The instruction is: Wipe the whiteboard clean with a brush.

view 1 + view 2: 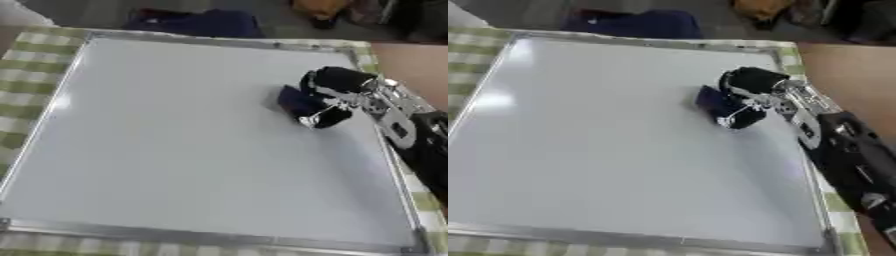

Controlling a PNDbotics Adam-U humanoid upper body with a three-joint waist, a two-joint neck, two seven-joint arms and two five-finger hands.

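The whiteboard point(175, 150) lies flat on a green-checked cloth point(26, 115) over the worktop, its near metal frame edge closest to me. Toward the board's far right part, the right hand point(750, 92) comes in from the board's right edge, fingers curled round a dark blue brush point(710, 102) that rests on the white surface. Beyond the board's far edge sits a dark blue bundle point(197, 22).

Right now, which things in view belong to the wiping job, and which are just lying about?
Part of the job:
- whiteboard
- dark blue brush, on the board
- right hand, curled round the brush

Just lying about:
- green checked cloth under the board
- dark blue bundle beyond the far edge
- orange thing, top edge
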